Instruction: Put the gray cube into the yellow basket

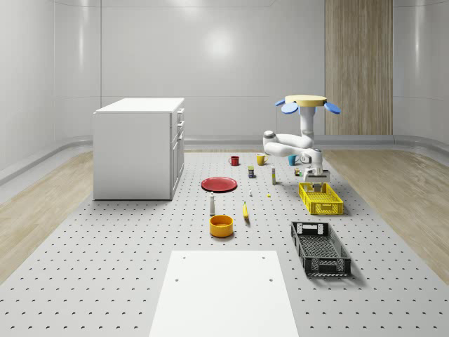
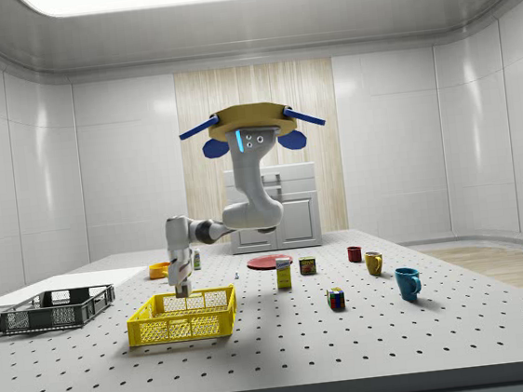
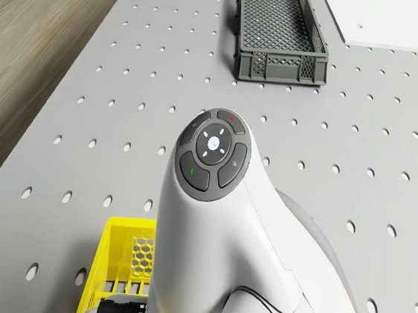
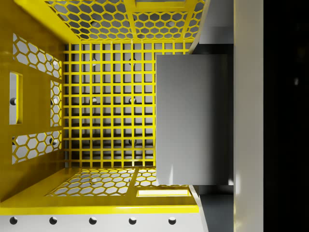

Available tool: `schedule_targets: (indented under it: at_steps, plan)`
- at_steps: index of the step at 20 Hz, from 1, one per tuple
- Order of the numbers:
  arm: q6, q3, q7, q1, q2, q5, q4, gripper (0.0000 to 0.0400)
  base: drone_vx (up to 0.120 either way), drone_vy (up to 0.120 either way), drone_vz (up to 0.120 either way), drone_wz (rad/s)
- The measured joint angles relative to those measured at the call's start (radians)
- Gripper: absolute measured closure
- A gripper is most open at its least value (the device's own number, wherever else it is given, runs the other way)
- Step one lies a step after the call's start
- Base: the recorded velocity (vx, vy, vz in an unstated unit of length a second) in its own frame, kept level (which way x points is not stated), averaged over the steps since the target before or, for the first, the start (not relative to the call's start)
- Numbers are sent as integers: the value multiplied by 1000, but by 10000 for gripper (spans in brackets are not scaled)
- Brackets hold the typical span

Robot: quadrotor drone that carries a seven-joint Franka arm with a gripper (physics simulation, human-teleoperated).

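Observation:
The drone hovers above the table's right side, just behind the yellow basket. Its white arm bends down, and the gripper hangs above the basket's far end, with the cube about at rim height. In the wrist view the gray cube sits close to the camera against a pale finger, above the basket's yellow mesh floor. The gripper is shut on the cube. The drone view has a corner of the basket under the arm.
A black crate lies nearer the camera than the basket. An orange bowl, banana, red plate, mugs and small cans stand mid-table. A white cabinet stands at the left, and a white board lies in front.

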Motion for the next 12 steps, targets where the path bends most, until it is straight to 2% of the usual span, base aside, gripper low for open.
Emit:
schedule_targets:
  at_steps: [3,4,12]
  plan:
    - [1,0,0,0,-1,1,0,150,0,120,0,0]
    - [3,-2,0,-1,-2,-2,0,150,0,40,0,0]
    - [38,-100,1,-15,-7,-93,20,150,0,0,0,0]
